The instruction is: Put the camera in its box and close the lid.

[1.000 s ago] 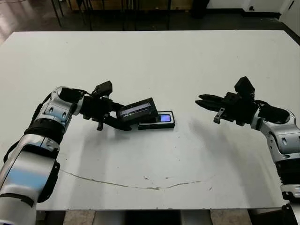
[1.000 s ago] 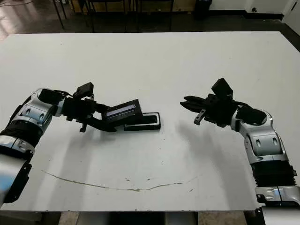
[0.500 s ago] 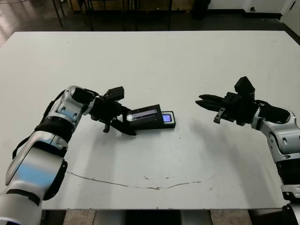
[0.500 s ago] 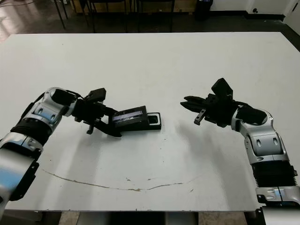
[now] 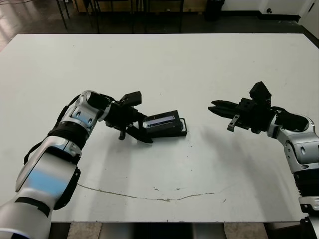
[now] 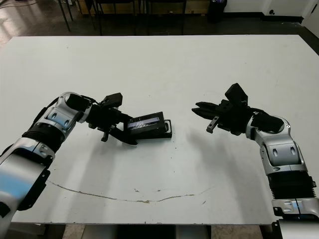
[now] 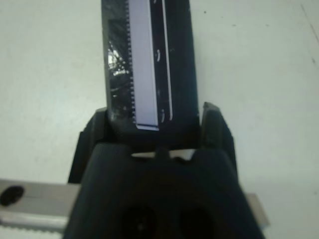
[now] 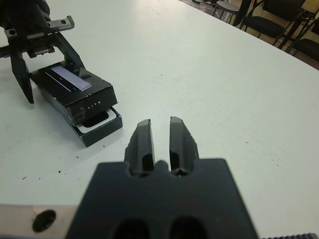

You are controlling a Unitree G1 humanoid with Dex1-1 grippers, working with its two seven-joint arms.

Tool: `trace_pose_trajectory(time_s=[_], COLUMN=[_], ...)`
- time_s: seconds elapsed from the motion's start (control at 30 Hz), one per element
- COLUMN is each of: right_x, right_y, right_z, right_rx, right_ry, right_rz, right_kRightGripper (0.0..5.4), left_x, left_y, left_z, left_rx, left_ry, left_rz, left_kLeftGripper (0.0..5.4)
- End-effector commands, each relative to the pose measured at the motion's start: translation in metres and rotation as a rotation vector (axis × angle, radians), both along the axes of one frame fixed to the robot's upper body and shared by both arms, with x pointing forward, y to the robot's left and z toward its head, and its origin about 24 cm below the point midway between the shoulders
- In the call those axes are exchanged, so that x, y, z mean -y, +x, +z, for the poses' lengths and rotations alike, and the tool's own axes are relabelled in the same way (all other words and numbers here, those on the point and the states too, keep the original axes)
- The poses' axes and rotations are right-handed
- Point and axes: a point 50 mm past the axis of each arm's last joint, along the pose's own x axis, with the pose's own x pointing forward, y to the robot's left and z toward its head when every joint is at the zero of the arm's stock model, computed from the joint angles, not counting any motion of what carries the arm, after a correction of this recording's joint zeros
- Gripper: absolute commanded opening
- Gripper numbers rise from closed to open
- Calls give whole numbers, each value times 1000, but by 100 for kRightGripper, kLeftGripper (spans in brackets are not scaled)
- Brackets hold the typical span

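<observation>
Left gripper [image 5: 135,130]: the lid [image 5: 160,121] is being held by its left end, with one finger [image 7: 93,130] pressed to each long side, as the left wrist view shows.

Lid: it is being lowered over the box [image 5: 182,131], resting across most of it and tilted only slightly, its pale strip facing up. A second ago it was being carried tilted over the left part of the box; half a second ago it was partly over it.

Box: it is sitting on the white table [image 5: 199,74] near the centre, and only its right end is being left exposed past the lid, its white lining showing in the right wrist view.

Camera: it is being hidden inside the box; its bluish screen, visible at the open end earlier, is no longer being seen in the head views.

Meaning for the task: the camera is judged to be already in place, and the closing is judged to be nearly finished. The lid is probably still to be slid right and pressed flat until the exposed end is covered.

Right gripper [image 5: 215,107]: nothing is being held; its fingers [image 8: 143,144] are being kept almost together, a narrow gap between them, well apart from the box, unchanged over the last second.
</observation>
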Motion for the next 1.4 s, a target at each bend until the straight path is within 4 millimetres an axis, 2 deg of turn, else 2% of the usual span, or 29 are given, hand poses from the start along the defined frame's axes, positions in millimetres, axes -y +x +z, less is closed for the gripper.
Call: trace_pose_trajectory(time_s=[0.03,0.33,0.77,1.13,1.4], right_x=[4,4,4,4,8], right_y=[-2,-6,-8,-9,-12], right_z=[-5,-2,0,2,3], right_rx=[-34,-28,-35,-21,-33], right_ry=[-12,-17,-15,-14,-15], right_rz=[-21,-17,-16,-6,-20], right_kRightGripper=[0,0,0,0,0], left_x=[8,30,41,58,59], left_y=[-10,-14,-18,-14,-12], left_z=[-29,-38,-49,-39,-41], left_rx=[-120,-145,-172,-89,-52], left_ry=[87,68,148,337,426], left_rz=[25,-17,-23,-140,-137], left_kLeftGripper=[148,148,148,148,144])
